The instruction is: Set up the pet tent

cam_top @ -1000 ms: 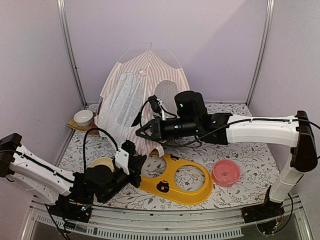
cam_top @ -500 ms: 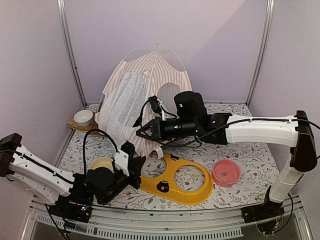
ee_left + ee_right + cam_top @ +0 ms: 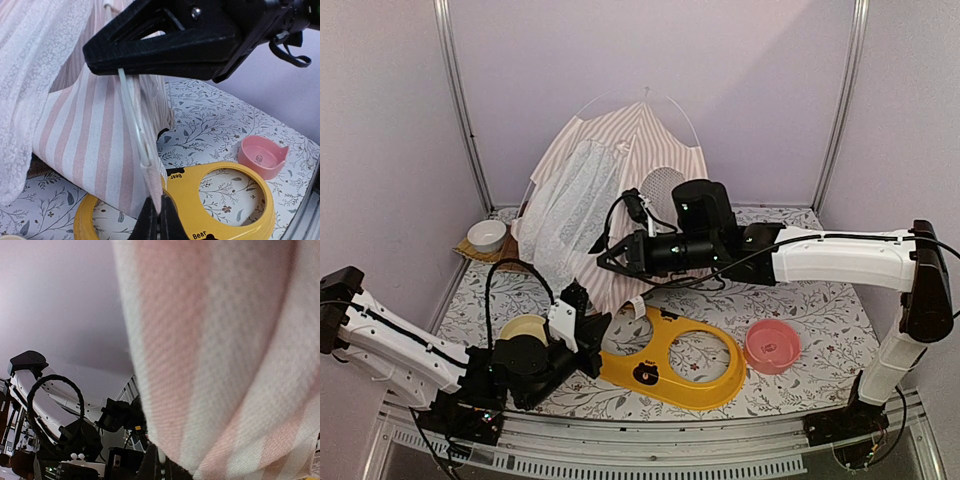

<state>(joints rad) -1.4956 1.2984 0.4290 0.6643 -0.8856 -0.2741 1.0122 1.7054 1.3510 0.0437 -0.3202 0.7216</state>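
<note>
The pet tent [image 3: 620, 170], pink-and-white striped with lace curtains [image 3: 565, 210], stands at the back centre, leaning. My right gripper [image 3: 604, 262] is shut on its front edge and thin white pole; striped fabric [image 3: 225, 355] fills the right wrist view. My left gripper [image 3: 592, 333] is shut on the tent's lower corner by the yellow stand. In the left wrist view the fingers [image 3: 148, 220] pinch the striped hem [image 3: 100, 145], and the white pole [image 3: 132, 120] runs up to the right gripper's black fingers [image 3: 165, 45].
A yellow two-hole bowl stand [image 3: 670, 360] lies front centre, also in the left wrist view [image 3: 240, 220]. A pink bowl [image 3: 772, 345] sits to the right [image 3: 262, 156]. A white bowl [image 3: 487, 235] rests on a brown mat at back left. A cream bowl [image 3: 523, 327] is beside my left arm.
The tent's top has swung to the right. My right gripper moved a little right with the fabric. My left gripper stayed in place.
</note>
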